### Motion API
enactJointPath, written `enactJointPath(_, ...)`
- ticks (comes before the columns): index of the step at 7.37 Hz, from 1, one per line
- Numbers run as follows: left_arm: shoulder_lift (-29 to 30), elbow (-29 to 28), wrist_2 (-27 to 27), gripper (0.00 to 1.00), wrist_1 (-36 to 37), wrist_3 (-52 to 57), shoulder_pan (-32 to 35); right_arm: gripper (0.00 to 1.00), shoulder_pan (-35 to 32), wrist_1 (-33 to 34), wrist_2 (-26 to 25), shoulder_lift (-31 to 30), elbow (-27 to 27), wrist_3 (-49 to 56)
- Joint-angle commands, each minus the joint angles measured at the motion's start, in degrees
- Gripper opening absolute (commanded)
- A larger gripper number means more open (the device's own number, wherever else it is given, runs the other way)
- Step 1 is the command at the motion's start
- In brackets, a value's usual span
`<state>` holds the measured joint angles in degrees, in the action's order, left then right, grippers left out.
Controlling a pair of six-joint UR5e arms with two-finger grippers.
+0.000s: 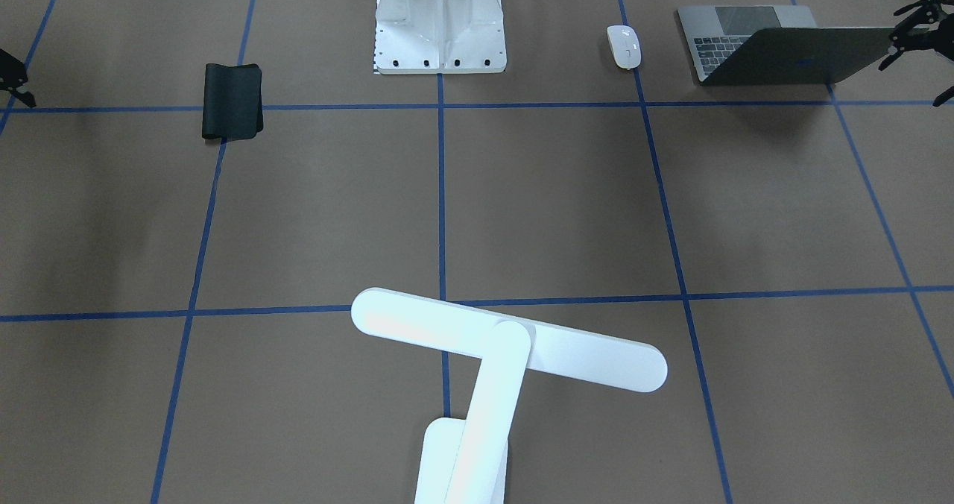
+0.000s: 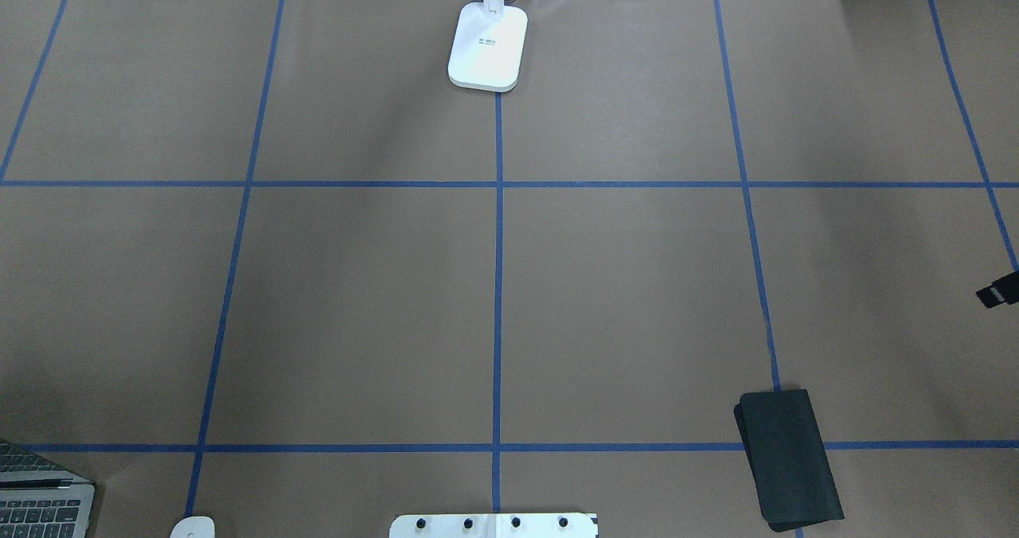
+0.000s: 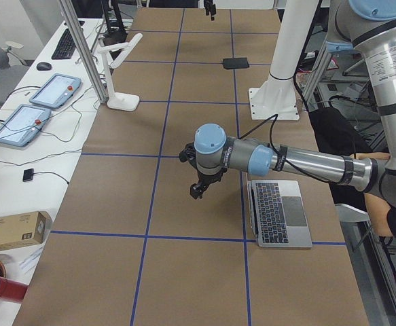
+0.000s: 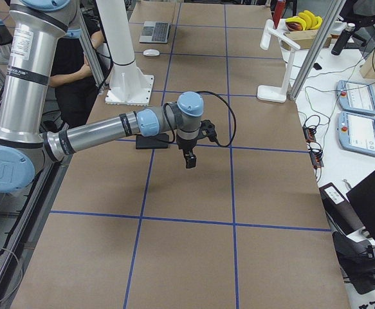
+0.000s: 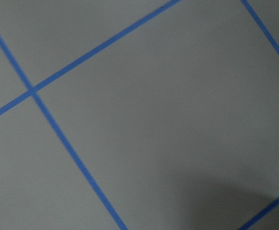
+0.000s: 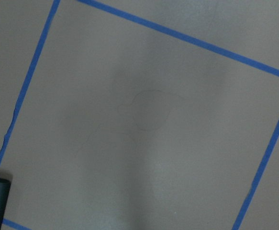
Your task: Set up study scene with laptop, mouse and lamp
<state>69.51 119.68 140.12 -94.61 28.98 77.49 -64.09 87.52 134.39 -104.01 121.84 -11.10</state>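
The laptop [image 1: 775, 45] stands open near the robot's side, on its left; it also shows in the overhead view [image 2: 40, 498] and the left view [image 3: 277, 210]. The white mouse [image 1: 624, 45] lies beside it, toward the pedestal. The lamp [image 1: 507, 347] stands at the far middle edge, with its base [image 2: 488, 47] on the centre line. My left gripper [image 1: 894, 42] hovers over the table just beyond the laptop; its fingers are open and empty. My right gripper [image 2: 999, 290] hangs above bare paper, cut off by the view's edge; it is open.
A black pad [image 2: 788, 458] lies on the robot's right, near the front tape line. The white bolted pedestal [image 1: 440, 23] stands at the robot's middle. Blue tape lines grid the brown paper. Tablets and cables lie past the far edge [image 4: 357, 96].
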Motion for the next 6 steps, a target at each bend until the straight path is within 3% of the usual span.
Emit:
enactJointPath(1, -3.4, 4.8, 1.5, 1.00, 0.3, 2.9, -2.5, 1.00, 11.3, -10.2, 0.0, 0.4, 0.2, -19.7)
enactJointPath(3, -5.7, 5.1, 5.1, 1.00, -0.1, 3.1, -4.2, 1.00, 14.0, -11.1, -0.3, 1.2, 0.2, -21.5)
enactJointPath(6, -7.1, 5.7, 5.1, 1.00, -0.3, 5.7, -8.5, 1.00, 15.3, -11.1, -0.7, 2.1, 0.3, -23.9)
